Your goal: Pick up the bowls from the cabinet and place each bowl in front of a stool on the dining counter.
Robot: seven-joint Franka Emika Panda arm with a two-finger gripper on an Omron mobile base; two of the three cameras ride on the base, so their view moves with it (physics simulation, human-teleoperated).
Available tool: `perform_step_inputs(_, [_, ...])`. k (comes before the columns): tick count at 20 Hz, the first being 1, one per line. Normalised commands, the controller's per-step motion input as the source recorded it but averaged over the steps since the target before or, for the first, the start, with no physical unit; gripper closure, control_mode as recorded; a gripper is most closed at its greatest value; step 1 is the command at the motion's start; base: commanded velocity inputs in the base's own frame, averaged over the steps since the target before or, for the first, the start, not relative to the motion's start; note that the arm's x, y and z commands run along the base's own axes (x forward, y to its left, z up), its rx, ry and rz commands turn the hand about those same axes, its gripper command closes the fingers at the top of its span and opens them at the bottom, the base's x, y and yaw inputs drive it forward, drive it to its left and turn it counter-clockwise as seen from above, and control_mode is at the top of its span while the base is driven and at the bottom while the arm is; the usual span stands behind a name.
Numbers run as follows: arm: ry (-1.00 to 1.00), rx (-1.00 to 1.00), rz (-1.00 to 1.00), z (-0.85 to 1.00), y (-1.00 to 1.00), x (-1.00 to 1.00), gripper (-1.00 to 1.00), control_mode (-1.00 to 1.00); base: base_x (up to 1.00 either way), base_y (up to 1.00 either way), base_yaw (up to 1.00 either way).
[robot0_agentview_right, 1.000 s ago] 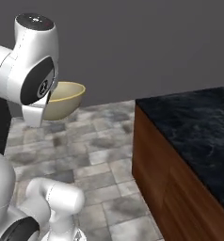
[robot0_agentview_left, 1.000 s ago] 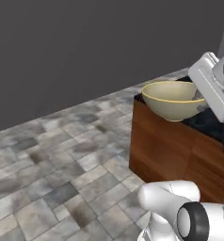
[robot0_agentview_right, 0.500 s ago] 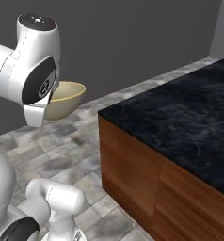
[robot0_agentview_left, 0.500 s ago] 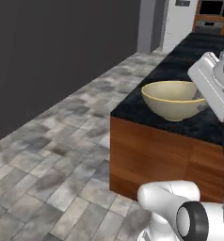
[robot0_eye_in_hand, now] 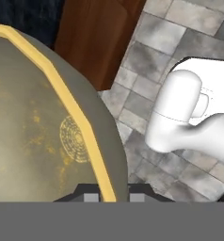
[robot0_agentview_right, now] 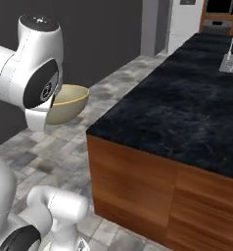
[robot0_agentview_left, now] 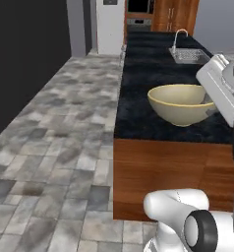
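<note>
cream bowl (robot0_agentview_left: 182,104) carried by its rim in the clamped pincer (robot0_eye_in_hand: 107,195), beside the dining surface (robot0_agentview_right: 187,103) end; the thin rim grip may slip and drop it.

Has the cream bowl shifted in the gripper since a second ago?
No. The cream bowl sits the same against the arm; only the base-driven background changed.
</note>
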Motion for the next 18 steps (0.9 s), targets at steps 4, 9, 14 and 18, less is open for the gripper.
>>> perform_step_inputs(4, [0.0, 0.0, 0.0, 0.0, 0.0, 0.0, 1.0, 1.0, 0.2, 1.0, -0.63])
perform_step_inputs(9, [0.0, 0.0, 0.0, 0.0, 0.0, 0.0, 1.0, 1.0, 0.0, 1.0, -0.66])
perform_step_inputs(14, [0.0, 0.0, 0.0, 0.0, 0.0, 0.0, 1.0, 1.0, 0.01, 1.0, -0.65])
perform_step_inputs(18, [0.0, 0.0, 0.0, 0.0, 0.0, 0.0, 1.0, 1.0, 0.1, 1.0, -0.58])
